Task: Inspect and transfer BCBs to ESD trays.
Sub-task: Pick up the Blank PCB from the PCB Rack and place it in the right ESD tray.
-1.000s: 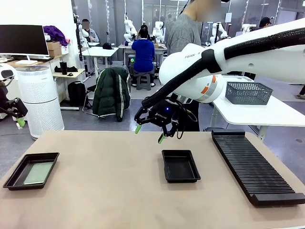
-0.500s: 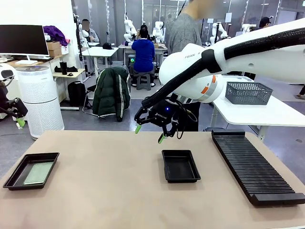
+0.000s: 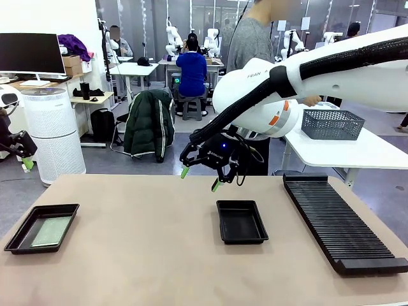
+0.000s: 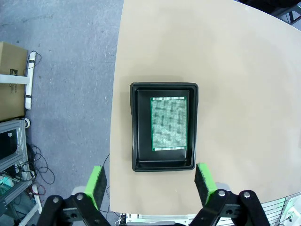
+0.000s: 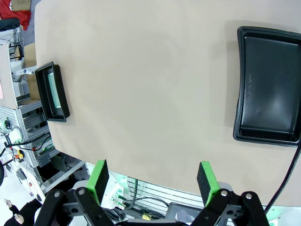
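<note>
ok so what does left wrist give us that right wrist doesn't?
Left wrist: the left hand, open, looking down on the loaded ESD tray, with the BCB seen flat-on and its hole grid clear. A cardboard box sits on the floor.
Right wrist: the right hand, open, and the empty ESD tray.
Both: the tan table, and the loaded ESD tray with its BCB, though in right wrist they sit small at the table's edge.
</note>
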Robot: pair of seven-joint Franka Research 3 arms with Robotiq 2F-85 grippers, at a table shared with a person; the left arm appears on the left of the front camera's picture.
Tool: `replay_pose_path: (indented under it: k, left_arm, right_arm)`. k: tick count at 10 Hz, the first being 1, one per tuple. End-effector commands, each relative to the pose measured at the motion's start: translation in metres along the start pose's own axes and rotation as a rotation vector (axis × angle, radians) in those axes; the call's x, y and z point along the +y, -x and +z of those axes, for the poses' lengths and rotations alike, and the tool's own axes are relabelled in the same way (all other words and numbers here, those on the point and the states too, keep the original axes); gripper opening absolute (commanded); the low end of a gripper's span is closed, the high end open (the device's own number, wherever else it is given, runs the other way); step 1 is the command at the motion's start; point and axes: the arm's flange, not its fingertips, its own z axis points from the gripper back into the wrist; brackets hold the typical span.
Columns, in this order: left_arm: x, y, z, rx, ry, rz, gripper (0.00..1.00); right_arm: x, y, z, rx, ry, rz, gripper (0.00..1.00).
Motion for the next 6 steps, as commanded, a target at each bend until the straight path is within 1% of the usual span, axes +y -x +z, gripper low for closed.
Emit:
replay_pose_path:
  k: [1, 6]
  left_arm:
    - [0.0005, 0.0014, -0.0031, -0.012, -0.001, -0.002, 1.0]
    - [0.0005, 0.0014, -0.0031, -0.012, -0.001, -0.002, 1.0]
  right_arm:
    - [0.0009, 0.0007, 0.0008, -0.004, 0.006, -0.012, 1.0]
    - [0.0009, 0.0007, 0.0008, -0.004, 0.006, -0.012, 1.0]
